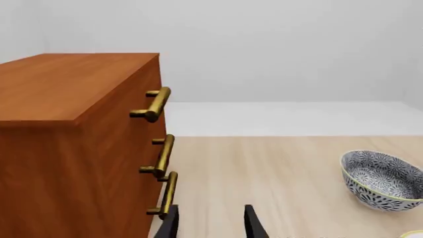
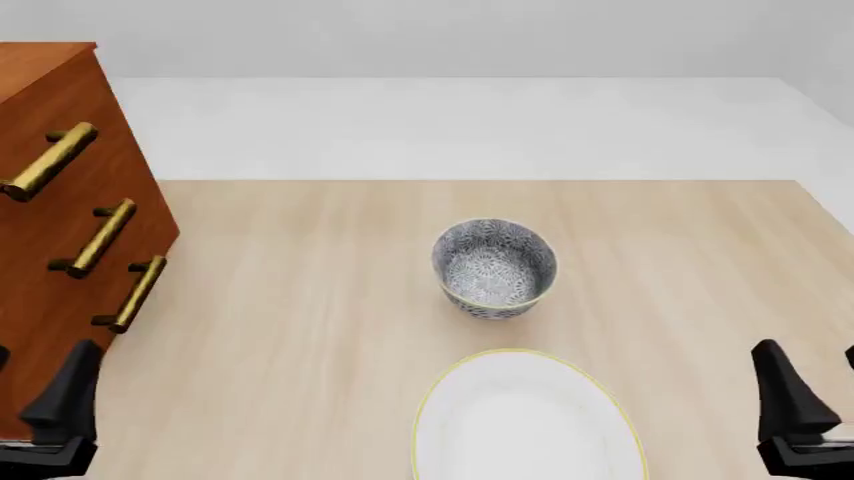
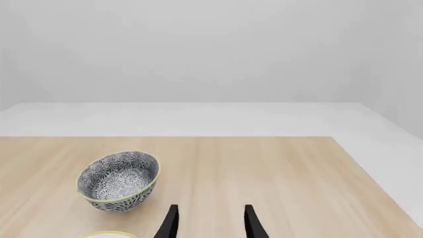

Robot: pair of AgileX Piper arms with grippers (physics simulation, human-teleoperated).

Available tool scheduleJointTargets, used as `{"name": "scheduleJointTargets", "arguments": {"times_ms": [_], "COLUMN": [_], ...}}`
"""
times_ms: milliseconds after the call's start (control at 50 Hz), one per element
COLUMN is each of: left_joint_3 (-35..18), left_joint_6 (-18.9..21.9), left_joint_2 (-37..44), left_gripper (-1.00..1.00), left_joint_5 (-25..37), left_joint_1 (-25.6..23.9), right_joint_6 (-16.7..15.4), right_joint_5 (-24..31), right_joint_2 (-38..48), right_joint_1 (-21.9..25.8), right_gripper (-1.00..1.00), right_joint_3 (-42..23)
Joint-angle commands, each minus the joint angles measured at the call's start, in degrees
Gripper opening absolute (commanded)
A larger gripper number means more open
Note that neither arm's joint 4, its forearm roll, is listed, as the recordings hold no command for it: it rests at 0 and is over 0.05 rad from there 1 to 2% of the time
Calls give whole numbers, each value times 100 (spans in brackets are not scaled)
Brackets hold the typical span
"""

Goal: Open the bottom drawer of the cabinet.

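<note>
The cabinet (image 2: 60, 110) is a tall reddish-brown chest at the table's left edge, with three brass bar handles down its front. The bottom drawer (image 2: 74, 325) looks shut, flush with the two above it. Its handle (image 2: 134, 293) is the lowest bar, and the left wrist view shows that handle (image 1: 168, 194) just ahead of one fingertip. My left gripper (image 2: 34, 388) hovers open and holding nothing, near the table's front edge, below the bottom handle. My right gripper (image 2: 817, 390) stands open at the front right, far from the cabinet. Both wrist views show the left gripper (image 1: 210, 225) and right gripper (image 3: 210, 224) with jaws apart.
A patterned grey bowl (image 2: 494, 268) with a yellow rim stands at the table's middle, and the same bowl (image 3: 119, 181) shows in the right wrist view. A white plate (image 2: 527, 420) with a yellow rim lies in front of it, near the front edge. A bare white floor lies beyond the table's far edge.
</note>
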Motion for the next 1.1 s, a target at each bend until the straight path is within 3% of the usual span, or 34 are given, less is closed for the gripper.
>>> {"name": "scheduleJointTargets", "arguments": {"times_ms": [20, 200, 260, 400, 560, 640, 700, 820, 880, 900, 1100], "left_joint_3": [-69, -189, -232, -602, -1057, -1274, -1348, -1426, -1431, -1410, -1748], "left_joint_6": [162, 409, 490, 827, 1248, 1434, 1890, 2410, 2733, 3029, 3983], "left_joint_2": [43, 183, 961, 2183, 3047, 3271, 3598, 3768, 3999, 4247, 5257], "left_gripper": [100, 100, 100, 100, 100, 100, 100, 100, 100, 100, 100], "left_joint_5": [21, 29, -637, -1551, -1957, -1870, -1832, -1598, -1632, -1703, -1824], "left_joint_1": [-20, -74, -274, -812, -1159, -1260, -1321, -1348, -1403, -1410, -1262], "right_joint_6": [0, -1, 0, -1, -1, 0, 0, 0, 0, 0, 1], "right_joint_5": [-8, -8, -8, -8, -8, -8, -8, -8, -8, -8, -8], "right_joint_2": [29, 29, 30, 30, 29, 30, 30, 31, 31, 31, 33], "right_joint_1": [0, 0, 1, 1, 1, 1, 1, 1, 2, 2, 2], "right_gripper": [100, 100, 100, 100, 100, 100, 100, 100, 100, 100, 100], "right_joint_3": [-17, -17, -17, -17, -17, -17, -16, -16, -16, -16, -16]}}
